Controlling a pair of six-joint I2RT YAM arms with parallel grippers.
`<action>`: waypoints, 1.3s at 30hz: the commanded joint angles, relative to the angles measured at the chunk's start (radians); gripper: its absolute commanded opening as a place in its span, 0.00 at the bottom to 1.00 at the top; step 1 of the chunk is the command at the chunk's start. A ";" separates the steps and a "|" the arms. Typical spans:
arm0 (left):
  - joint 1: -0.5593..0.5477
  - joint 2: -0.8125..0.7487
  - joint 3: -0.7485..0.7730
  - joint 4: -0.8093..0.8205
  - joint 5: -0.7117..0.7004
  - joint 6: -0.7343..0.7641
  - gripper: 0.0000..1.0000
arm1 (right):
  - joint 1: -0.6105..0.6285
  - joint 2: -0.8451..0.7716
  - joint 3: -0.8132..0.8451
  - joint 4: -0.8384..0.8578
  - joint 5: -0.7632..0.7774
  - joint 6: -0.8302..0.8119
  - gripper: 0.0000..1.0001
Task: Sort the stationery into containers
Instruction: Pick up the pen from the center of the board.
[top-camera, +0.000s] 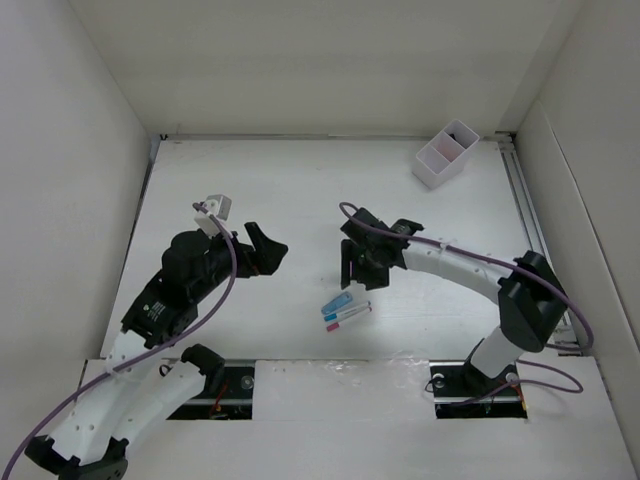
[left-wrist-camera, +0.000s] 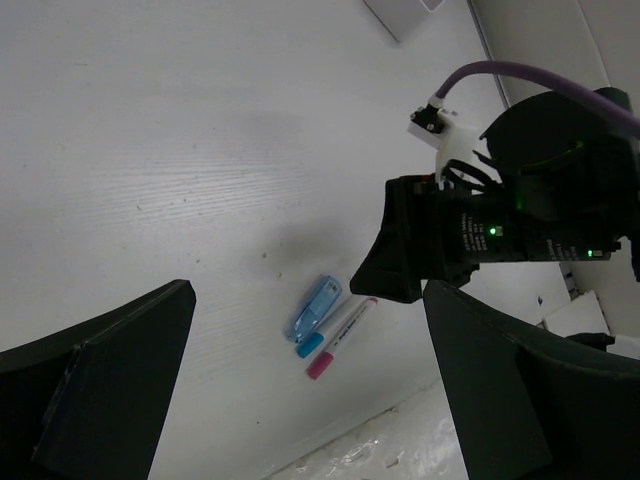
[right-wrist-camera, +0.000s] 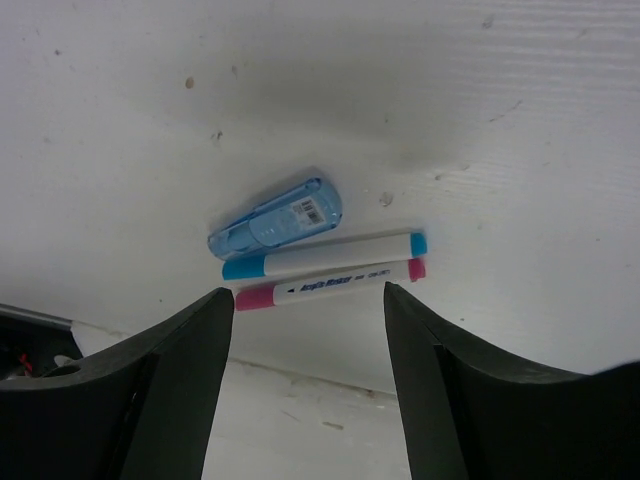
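Three stationery pieces lie side by side near the table's front edge: a clear blue stubby piece, a white pen with blue ends and a white marker with pink ends. They also show in the top view and in the left wrist view. My right gripper is open and empty, hovering just above and behind them. My left gripper is open and empty, to their left. The white three-compartment box stands at the back right.
White walls close the table on the left, back and right. A metal rail runs along the right side. The table's front edge lies just beyond the pens. A corner of the box shows in the left wrist view.
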 joint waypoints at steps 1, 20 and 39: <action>0.002 -0.026 -0.008 0.027 0.024 -0.005 1.00 | 0.046 0.039 0.037 0.053 -0.084 0.052 0.68; 0.002 -0.055 -0.017 0.006 0.024 -0.014 1.00 | 0.046 0.201 0.028 0.144 -0.124 0.123 0.68; 0.002 -0.064 -0.017 -0.003 0.015 -0.014 1.00 | 0.046 0.229 0.049 0.125 -0.049 0.141 0.57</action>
